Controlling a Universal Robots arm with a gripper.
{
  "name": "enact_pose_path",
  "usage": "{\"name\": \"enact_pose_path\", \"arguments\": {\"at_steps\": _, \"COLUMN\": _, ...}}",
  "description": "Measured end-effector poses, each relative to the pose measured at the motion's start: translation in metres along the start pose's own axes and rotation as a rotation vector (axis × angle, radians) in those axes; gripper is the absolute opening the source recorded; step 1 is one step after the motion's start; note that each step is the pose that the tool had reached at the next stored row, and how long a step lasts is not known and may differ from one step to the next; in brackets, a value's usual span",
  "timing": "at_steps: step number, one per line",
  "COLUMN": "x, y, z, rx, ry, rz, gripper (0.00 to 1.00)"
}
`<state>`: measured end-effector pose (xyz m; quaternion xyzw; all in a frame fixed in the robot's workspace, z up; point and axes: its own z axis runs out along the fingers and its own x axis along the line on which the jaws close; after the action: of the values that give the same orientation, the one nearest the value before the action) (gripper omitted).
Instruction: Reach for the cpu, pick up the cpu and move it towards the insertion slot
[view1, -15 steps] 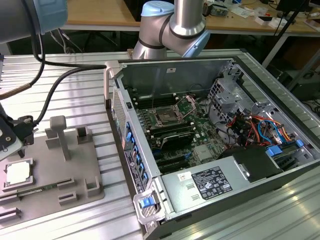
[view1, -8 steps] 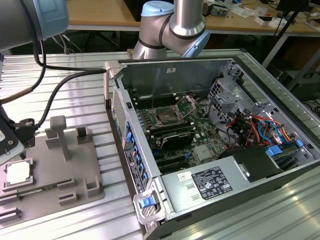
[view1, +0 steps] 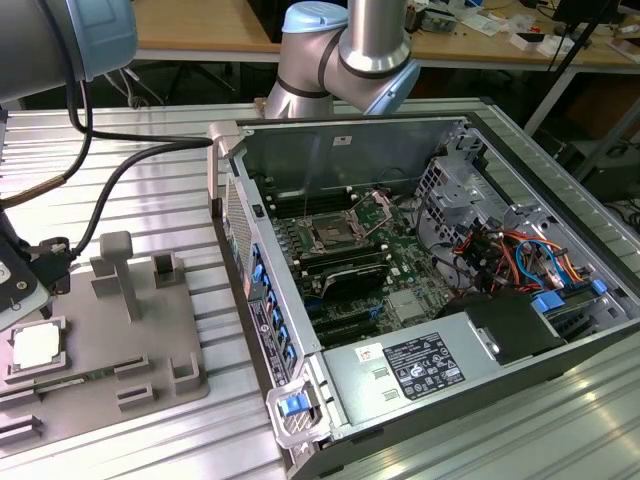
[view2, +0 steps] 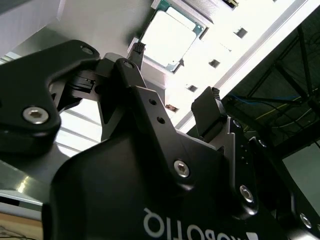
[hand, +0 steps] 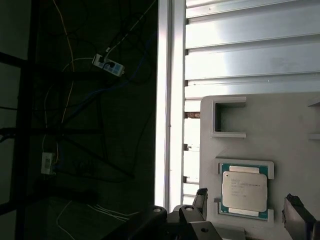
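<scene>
ribbed metal surface (view1: 160, 210) carries a grey fixture plate (view1: 140, 340). the cpu (hand: 243, 189) lies in its pocket, at eight o'clock from the open computer case (view1: 340, 150). the hand (hand: 247, 196) hovers above it, fingers apart. the chip looks light, stiff, thin and fragile, so opposite edges seem the best hold.

In the first wrist view the gripper (hand: 246, 196) is cut by the picture's edge at its 2 fingers (hand: 201, 198), and the grey tray (hand: 280, 125) runs out of the picture. In the second wrist view the gripper's black body hides much of the tray, and glare bleaches the cpu (view2: 170, 36). The tray's end runs off the exterior view's left edge, and the insertion slot (view1: 329, 237) is too small to show its centre's detail.
</scene>
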<state>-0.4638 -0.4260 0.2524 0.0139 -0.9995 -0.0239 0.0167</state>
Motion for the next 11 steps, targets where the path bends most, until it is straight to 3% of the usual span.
{"name": "enact_pose_path", "arguments": {"at_steps": 7, "x": -0.0001, "y": 0.0000, "z": 0.0009, "rx": -0.0001, "ry": -0.0002, "rz": 0.000, "gripper": 0.66}}
{"name": "enact_pose_path", "arguments": {"at_steps": 11, "x": -0.0004, "y": -0.0005, "z": 0.0093, "rx": -0.0001, "ry": -0.0001, "rz": 0.000, "gripper": 0.66}}
